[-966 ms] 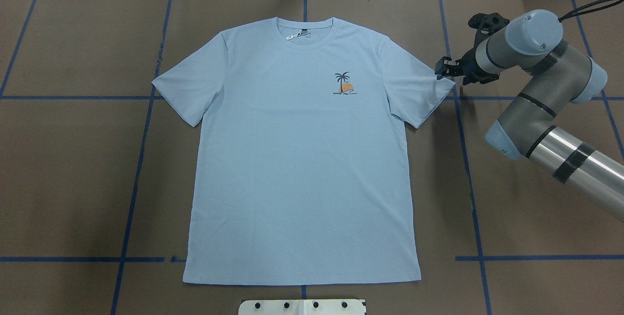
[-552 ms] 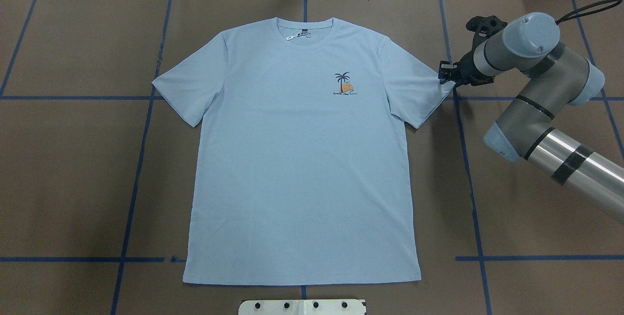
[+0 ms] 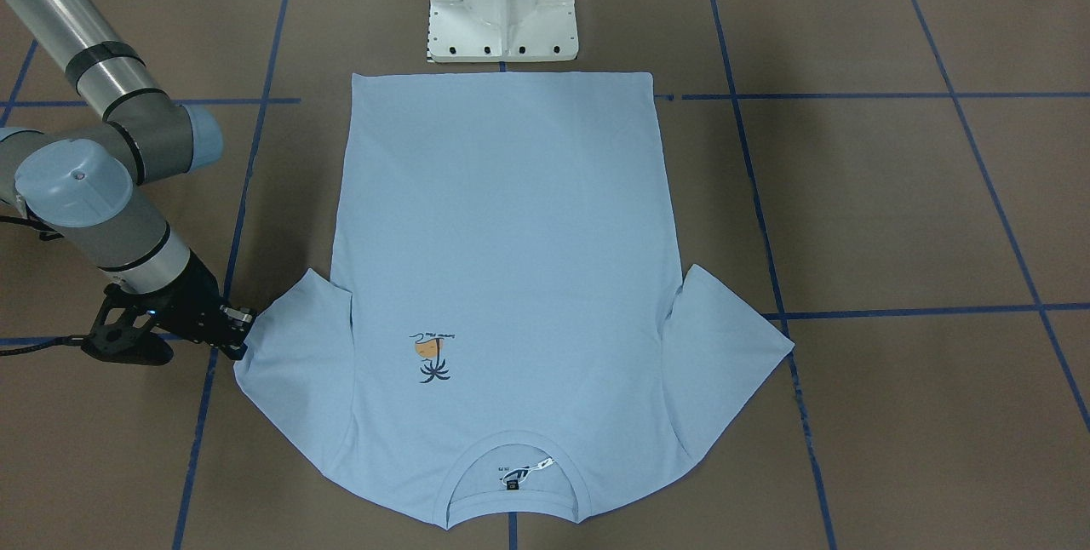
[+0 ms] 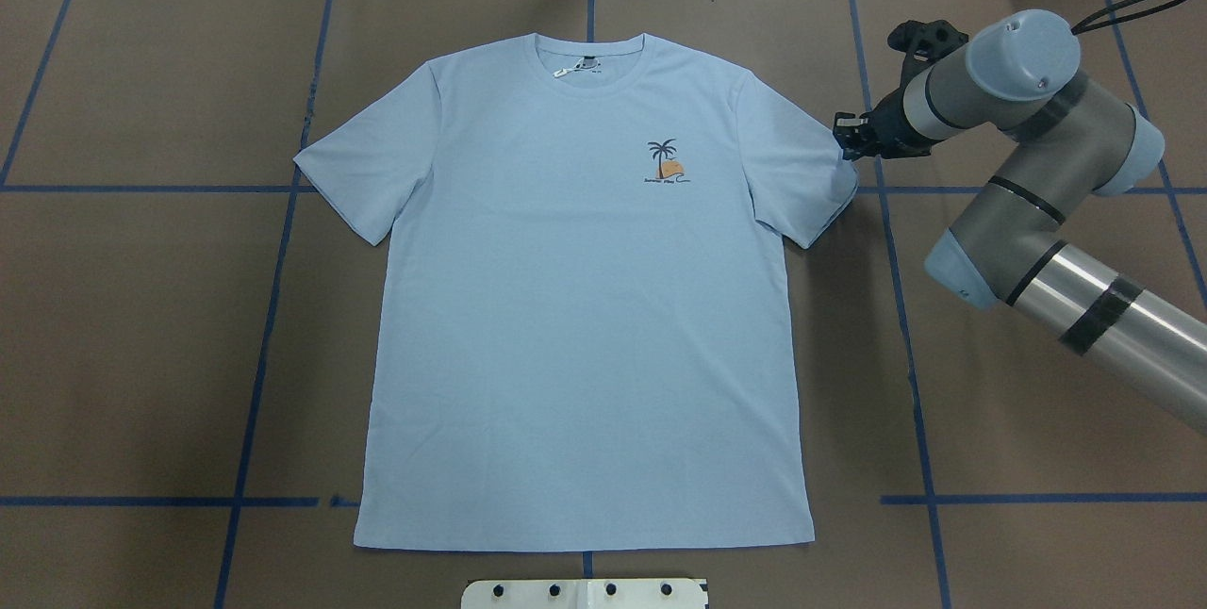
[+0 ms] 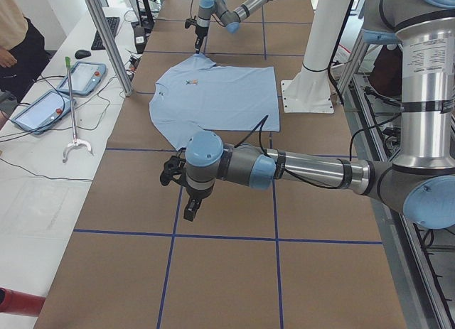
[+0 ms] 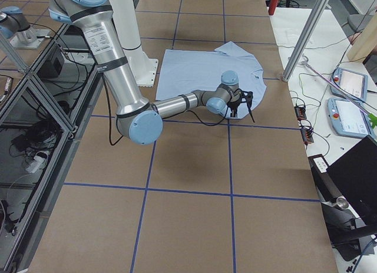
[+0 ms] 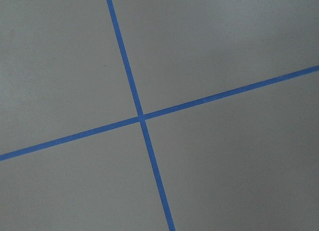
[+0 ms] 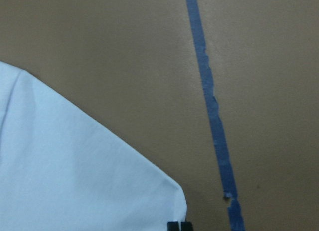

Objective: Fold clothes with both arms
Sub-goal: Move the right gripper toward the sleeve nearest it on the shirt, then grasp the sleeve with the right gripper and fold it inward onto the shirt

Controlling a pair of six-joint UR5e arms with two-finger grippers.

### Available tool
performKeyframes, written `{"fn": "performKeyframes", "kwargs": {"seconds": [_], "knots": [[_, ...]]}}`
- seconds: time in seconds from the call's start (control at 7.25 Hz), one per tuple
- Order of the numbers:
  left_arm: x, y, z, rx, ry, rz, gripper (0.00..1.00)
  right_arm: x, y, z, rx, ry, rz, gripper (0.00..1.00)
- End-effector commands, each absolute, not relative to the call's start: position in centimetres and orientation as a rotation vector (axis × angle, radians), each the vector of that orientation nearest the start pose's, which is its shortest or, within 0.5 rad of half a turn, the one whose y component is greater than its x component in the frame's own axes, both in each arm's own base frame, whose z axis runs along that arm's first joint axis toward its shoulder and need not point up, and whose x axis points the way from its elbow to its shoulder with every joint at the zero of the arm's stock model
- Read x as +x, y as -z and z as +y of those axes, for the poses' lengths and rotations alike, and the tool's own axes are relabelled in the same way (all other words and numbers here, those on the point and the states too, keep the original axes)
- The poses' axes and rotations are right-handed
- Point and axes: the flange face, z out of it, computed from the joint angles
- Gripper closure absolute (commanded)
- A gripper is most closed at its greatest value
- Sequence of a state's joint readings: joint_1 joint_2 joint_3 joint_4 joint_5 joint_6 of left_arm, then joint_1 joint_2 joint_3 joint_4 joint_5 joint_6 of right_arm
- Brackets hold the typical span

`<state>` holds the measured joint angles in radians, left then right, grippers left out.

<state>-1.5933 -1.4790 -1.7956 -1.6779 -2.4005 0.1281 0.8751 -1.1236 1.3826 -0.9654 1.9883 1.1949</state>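
Overhead exterior: the light blue T-shirt point(image 4: 585, 326) lies flat on the surface point(image 4: 141, 354), its long axis running away from the robot, collar point(image 4: 589, 57) farthest. The right pincer point(image 4: 842, 139) is pinched closed on the sleeve point(image 4: 801, 175) corner. The left pincer point(image 5: 190, 209) is well apart, and I cannot tell its opening.
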Motion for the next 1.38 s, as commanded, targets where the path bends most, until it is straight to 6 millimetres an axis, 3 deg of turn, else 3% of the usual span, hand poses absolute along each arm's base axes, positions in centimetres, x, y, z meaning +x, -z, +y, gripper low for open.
{"fn": "performKeyframes", "kwargs": {"seconds": [0.0,0.28,0.41,0.69,0.83,1.24], "knots": [[-7.0,-57.2,-46.1,0.292,-0.198,0.807,0.0,-42.1,-34.1,-60.8,0.144,-0.357,-0.983,1.0],[-7.0,-57.7,-45.5,0.284,-0.196,0.808,0.0,-47.9,-30.7,-63.6,0.186,-0.366,-0.946,1.0],[-7.0,-57.4,-45.4,0.288,-0.196,0.809,0.0,-50.5,-29.8,-63.0,0.213,-0.357,-0.931,1.0],[-6.9,-57.2,-45.3,0.288,-0.197,0.825,0.0,-53.0,-28.2,-61.5,0.245,-0.339,-0.933,1.0],[-6.9,-57.3,-45.3,0.285,-0.195,0.825,0.0,-54.2,-28.0,-60.8,0.274,-0.338,-0.921,0.01],[-6.7,-56.3,-46.5,0.384,-0.242,0.815,0.0,-54.2,-24.3,-59.8,0.306,-0.331,-0.974,0.0]]}}
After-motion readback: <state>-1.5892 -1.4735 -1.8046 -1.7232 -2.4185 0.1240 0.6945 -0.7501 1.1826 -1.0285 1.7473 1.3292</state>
